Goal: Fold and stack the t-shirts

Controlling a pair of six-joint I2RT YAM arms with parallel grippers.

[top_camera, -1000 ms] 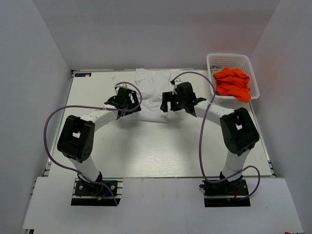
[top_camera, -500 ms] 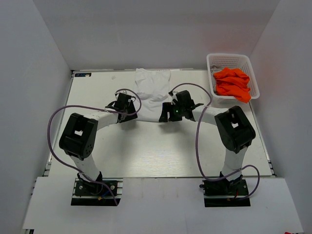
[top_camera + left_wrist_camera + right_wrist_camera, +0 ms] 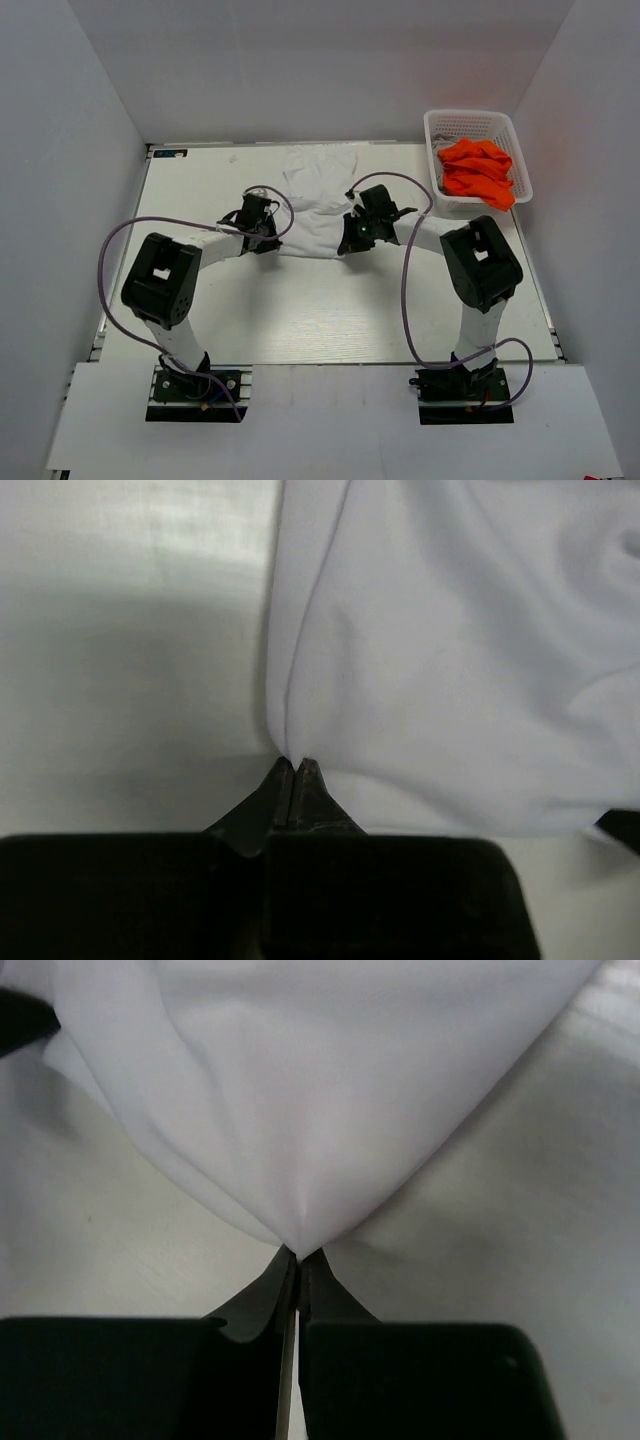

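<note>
Clamped together at the left hand [image 3: 297, 767], with a small peak of the white t-shirt [image 3: 450, 660] nipped between the dark tips. Gripping right at the cloth's near left corner. Held low over the pale surface [image 3: 120, 630], bare on the left of that wrist view.

Shut likewise at the right hand [image 3: 298, 1257], pinching the shirt's near right corner to a point. Fanning out from that pinch in smooth folds toward the far side.

Seen from above: down at the near edge of the white shirt with both hands, left on its left corner, right on its right, well apart, with the edge running between. Lying across the middle of the far half of the surface and reaching close to the far edge, somewhat rumpled at that end.

Further right, heaped in a white lattice basket [image 3: 470, 122] at the far right corner: the orange t-shirt [image 3: 478, 170], crumpled, partly draped over the near rim. Well apart from both hands and from the white shirt.
</note>
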